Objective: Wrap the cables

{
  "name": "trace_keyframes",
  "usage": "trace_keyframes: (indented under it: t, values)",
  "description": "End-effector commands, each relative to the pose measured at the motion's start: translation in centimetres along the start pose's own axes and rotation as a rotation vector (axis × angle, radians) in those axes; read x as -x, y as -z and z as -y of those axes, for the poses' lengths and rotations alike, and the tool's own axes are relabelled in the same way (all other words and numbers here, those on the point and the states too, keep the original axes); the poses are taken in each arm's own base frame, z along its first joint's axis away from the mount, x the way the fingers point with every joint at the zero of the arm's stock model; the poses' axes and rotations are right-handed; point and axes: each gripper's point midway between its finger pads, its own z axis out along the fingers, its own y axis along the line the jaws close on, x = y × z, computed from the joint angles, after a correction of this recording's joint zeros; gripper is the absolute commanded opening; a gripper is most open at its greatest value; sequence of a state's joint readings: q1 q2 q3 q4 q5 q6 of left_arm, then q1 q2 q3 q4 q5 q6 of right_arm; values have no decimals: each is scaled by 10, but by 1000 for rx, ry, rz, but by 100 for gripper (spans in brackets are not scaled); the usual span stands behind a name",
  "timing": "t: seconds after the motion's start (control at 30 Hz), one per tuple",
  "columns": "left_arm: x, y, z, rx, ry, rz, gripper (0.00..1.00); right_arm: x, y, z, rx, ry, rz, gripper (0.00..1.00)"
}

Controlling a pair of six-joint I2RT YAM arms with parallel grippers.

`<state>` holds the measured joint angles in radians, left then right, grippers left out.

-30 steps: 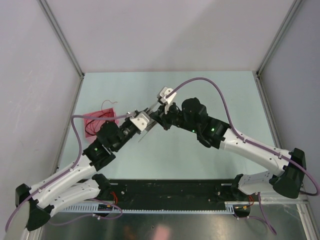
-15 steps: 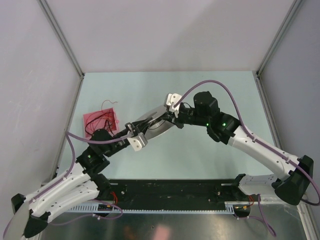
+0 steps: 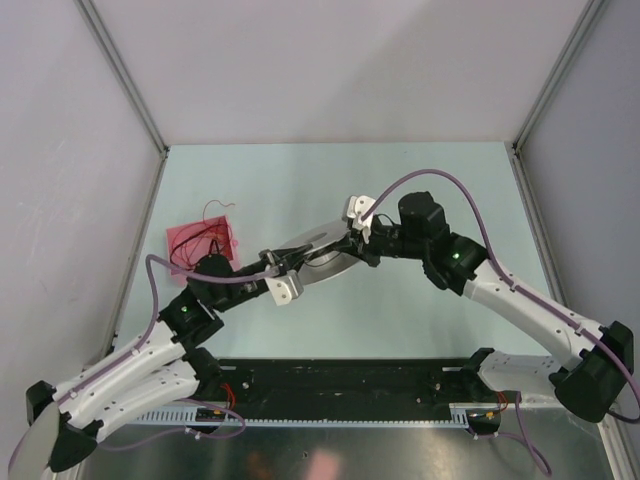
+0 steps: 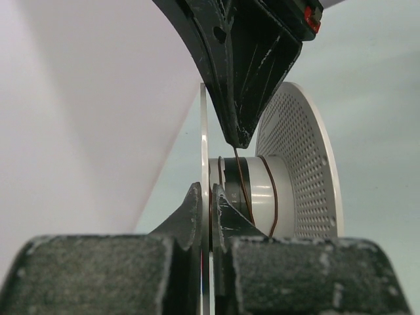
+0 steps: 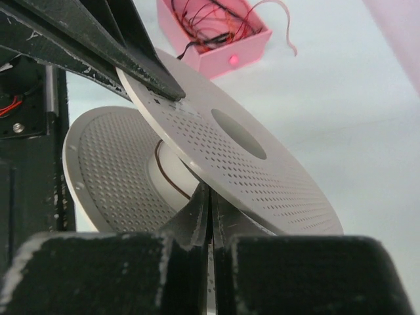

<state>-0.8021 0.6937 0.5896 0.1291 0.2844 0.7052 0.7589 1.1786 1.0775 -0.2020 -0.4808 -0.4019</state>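
The left end effector [image 4: 210,197] is pinching the spool's [image 3: 318,256] 9 o'clock rim, the right end effector [image 5: 210,197] a cable running off the hub — some cables [image 4: 240,180] are sitting round the hub [image 4: 260,194], the rest lying in the box [image 3: 175,236] beyond 9 o'clock.

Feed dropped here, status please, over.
Left hand shut on spool flange, right hand on cable. Few cable turns wound. More cable in pink box. Nothing blocking.

Overhead view from behind, both wrist cameras close on spool [image 4: 295,164]

Hair-thin dark-red cables [image 4: 240,180], a few turns around the spool [image 4: 302,164], others in pink box [image 5: 237,55].
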Motion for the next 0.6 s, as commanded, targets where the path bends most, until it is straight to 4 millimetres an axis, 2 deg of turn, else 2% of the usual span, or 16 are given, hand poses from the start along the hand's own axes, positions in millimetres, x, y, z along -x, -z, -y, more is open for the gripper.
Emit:
trace_keyframes:
  t: [0.0,0.17,0.3,0.57]
  values:
    - [-21,-3,32,-125,65,-45,0,10,19,15,-85,-54,69,0]
    - [-33,-10,59,-239,123,-51,0,-17,20,1,-26,-102,45,0]
    - [-43,-18,71,-314,193,-67,0,-35,23,-2,12,-142,28,0]
    - [-79,-28,85,-410,208,-128,0,-87,21,22,3,-196,-23,0]
